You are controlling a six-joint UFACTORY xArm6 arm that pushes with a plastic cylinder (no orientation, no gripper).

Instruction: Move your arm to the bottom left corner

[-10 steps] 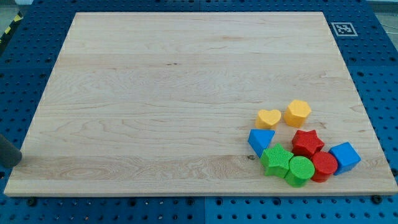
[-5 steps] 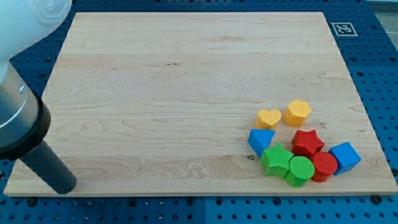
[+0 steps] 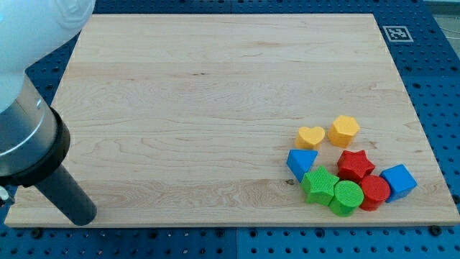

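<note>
Our arm is reaching in from the view's left, its dark rod slanting down to the wooden tabletop (image 3: 215, 93), with my tip (image 3: 82, 214) sitting in the bottom left corner of the board, just inside the bottom edge. We have no hand here, only the bare rod, so nothing is being spread, pressed together or pinched, and the tip is touching no block.

All eight blocks are lying well apart from the tip, clustered at the view's bottom right. The yellow heart (image 3: 310, 137) and the yellow hexagon (image 3: 344, 130) are sitting side by side at the top of the group. Below them, the blue triangle (image 3: 301, 162) is resting just left of the red star (image 3: 355, 165). The green star-shaped block (image 3: 319, 185) and the green cylinder (image 3: 347, 196) are crowding against each other, with the red cylinder (image 3: 374, 191) beside them and the blue cube (image 3: 398, 180) at the far right.
</note>
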